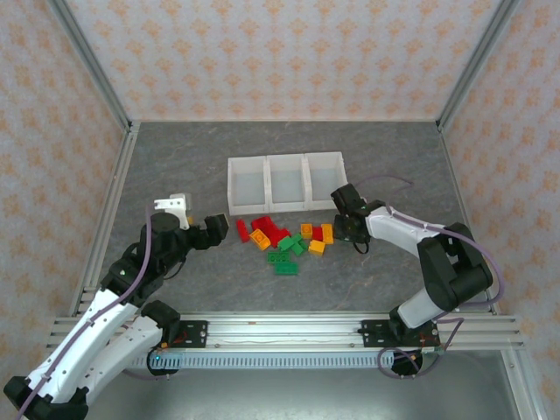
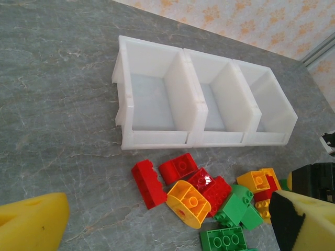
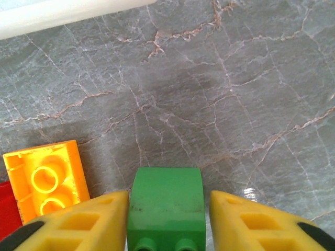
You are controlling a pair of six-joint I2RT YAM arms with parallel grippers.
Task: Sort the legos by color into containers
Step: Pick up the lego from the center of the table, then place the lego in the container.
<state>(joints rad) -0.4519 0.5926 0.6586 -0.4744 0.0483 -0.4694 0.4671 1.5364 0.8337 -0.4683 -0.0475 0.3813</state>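
Lifting the green brick (image 3: 166, 201), between the right fingers (image 3: 78, 222), straight up should clear the neighbouring orange brick (image 3: 46, 180) before heading for the containers (image 1: 268, 179); the left fingers (image 2: 31, 222) hang spread.

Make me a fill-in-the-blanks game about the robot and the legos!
The lego between the right gripper's fingers is ____.
The containers have ____ compartments in a row.
Every compartment is ____.
The left gripper's jaws stand ____.
Missing words: green; three; empty; open.
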